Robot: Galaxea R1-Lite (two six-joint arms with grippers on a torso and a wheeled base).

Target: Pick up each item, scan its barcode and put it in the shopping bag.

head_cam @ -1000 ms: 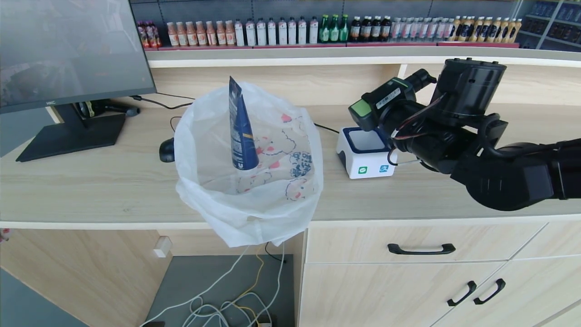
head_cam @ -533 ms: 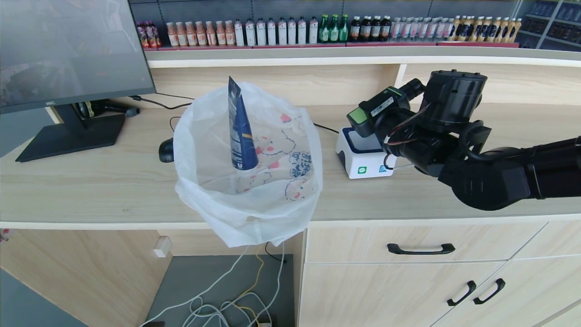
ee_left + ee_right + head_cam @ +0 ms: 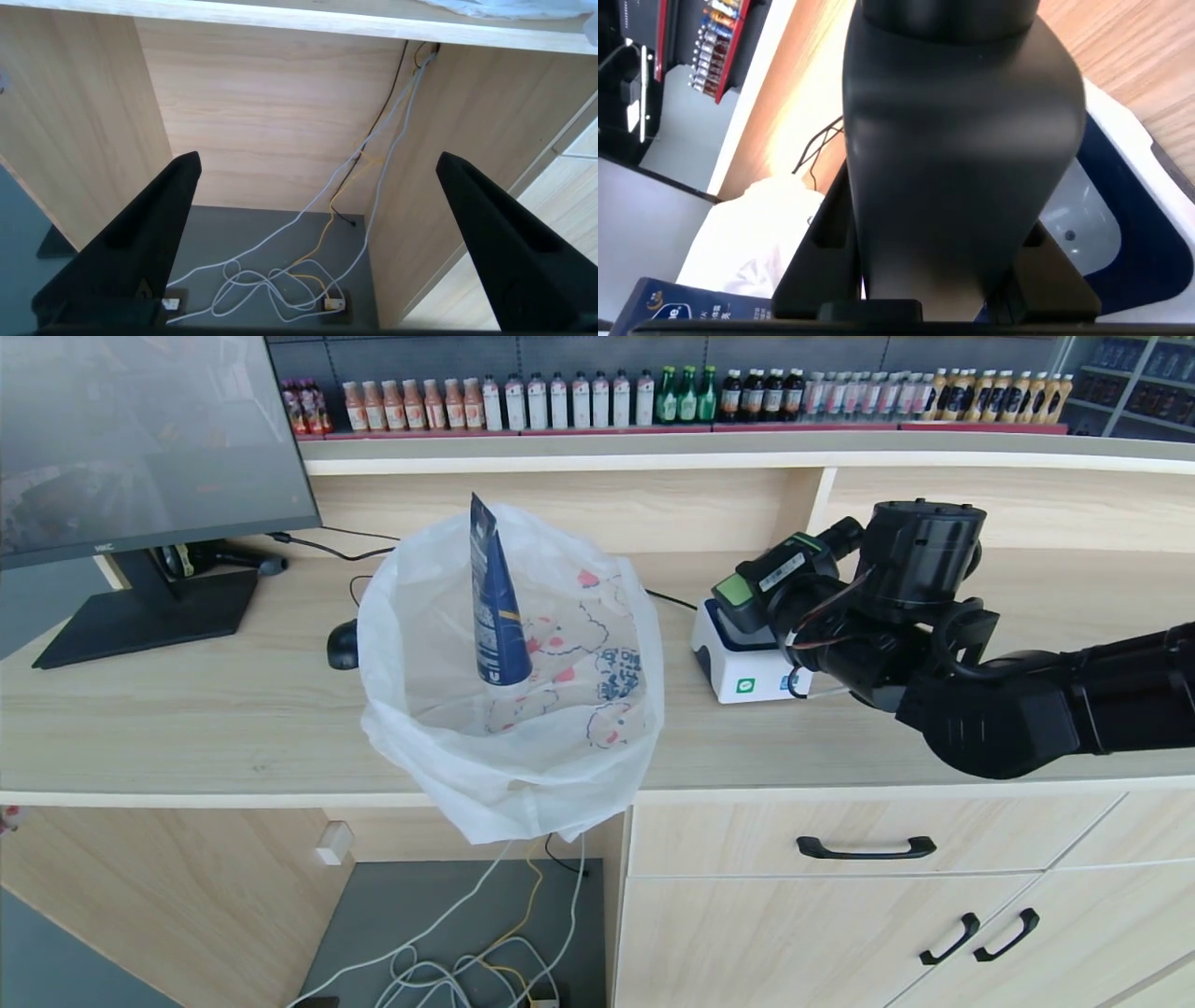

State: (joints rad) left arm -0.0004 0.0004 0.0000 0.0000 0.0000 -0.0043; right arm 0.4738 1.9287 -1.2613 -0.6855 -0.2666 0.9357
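Note:
My right gripper (image 3: pixel 810 600) is shut on a black bottle (image 3: pixel 771 575) with a green patch and a barcode label. It holds the bottle tilted just above the white scanner (image 3: pixel 742 667) with the blue rim. In the right wrist view the black bottle (image 3: pixel 962 140) hangs over the scanner window (image 3: pixel 1083 219). The white shopping bag (image 3: pixel 512 728) stands open at the counter's front edge, left of the scanner. A dark blue tube (image 3: pixel 493 607) stands upright inside it. My left gripper (image 3: pixel 318 243) is open below the counter, with nothing between its fingers.
A monitor (image 3: pixel 140 439) on a black stand sits at the counter's left, with a black mouse (image 3: pixel 344 644) beside the bag. Shelves of drink bottles (image 3: pixel 672 397) line the back. Drawers (image 3: pixel 864 847) lie under the counter, and loose cables (image 3: pixel 299 280) on the floor.
My right arm has come down and a little to the left, bringing the black bottle closer over the scanner. The bag and the blue tube have not moved.

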